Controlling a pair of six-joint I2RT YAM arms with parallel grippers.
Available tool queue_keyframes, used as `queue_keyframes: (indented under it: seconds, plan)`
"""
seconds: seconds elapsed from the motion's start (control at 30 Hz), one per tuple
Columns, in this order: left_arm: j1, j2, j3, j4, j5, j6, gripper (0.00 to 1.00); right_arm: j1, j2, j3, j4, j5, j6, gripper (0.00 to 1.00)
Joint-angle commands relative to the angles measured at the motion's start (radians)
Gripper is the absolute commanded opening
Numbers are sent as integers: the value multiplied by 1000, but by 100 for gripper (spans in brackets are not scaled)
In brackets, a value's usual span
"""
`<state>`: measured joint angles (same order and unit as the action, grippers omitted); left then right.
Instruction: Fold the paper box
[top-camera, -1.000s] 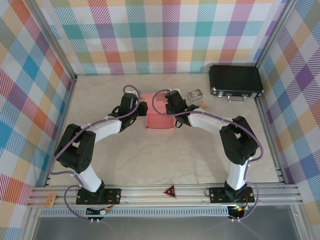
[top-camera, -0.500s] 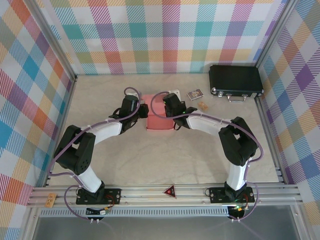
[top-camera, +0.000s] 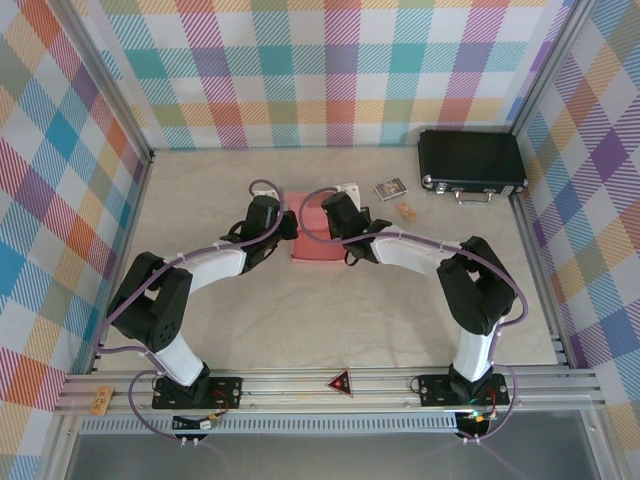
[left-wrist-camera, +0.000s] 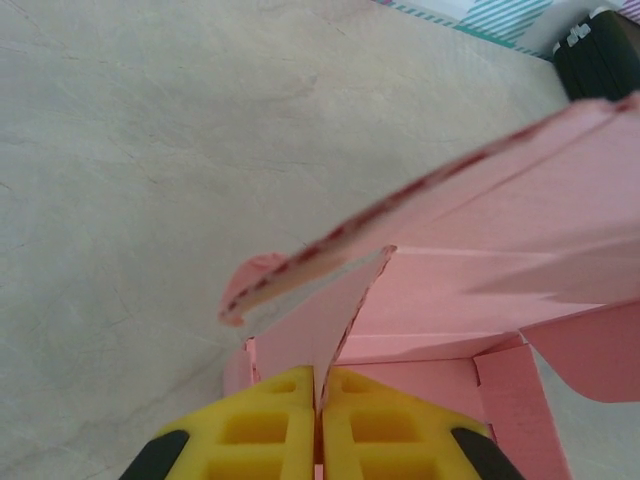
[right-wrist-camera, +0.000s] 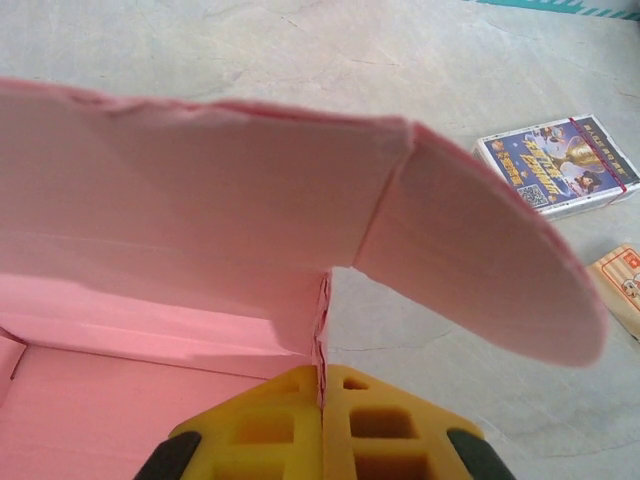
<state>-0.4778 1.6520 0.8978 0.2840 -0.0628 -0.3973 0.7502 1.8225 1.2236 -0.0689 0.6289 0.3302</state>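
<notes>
The salmon-pink paper box (top-camera: 318, 232) sits half-formed in the middle of the table, between the two arms. My left gripper (top-camera: 287, 228) is at its left side, with yellow pads (left-wrist-camera: 275, 420) shut on an upright pink side wall (left-wrist-camera: 330, 315) of the box. My right gripper (top-camera: 335, 218) is at the box's right side, its yellow pads (right-wrist-camera: 385, 425) shut on the edge of another upright wall (right-wrist-camera: 322, 330). In the right wrist view the lid panel (right-wrist-camera: 200, 200) stands raised with a rounded flap (right-wrist-camera: 480, 270) to the right.
A black hard case (top-camera: 471, 161) lies at the back right. A small card pack (top-camera: 390, 188), also in the right wrist view (right-wrist-camera: 555, 160), and a small tan item (top-camera: 405, 210) lie just right of the box. Plaid walls enclose the table.
Both grippers have moved slightly toward the near side and the box looks about as wide and as open as before. The left gripper has closed onto the side wall.
</notes>
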Motion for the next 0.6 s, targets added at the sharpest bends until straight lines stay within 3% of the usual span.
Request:
queue_keyframes:
  seconds: [0.0,0.57]
  plan:
    - [-20,-24,-23,12,-16,-13,8,15,-23,-9,15,21,18,3]
    - [-39,-29,-112,94,-52,-16,8,36,-4,0,-11,59,73,3]
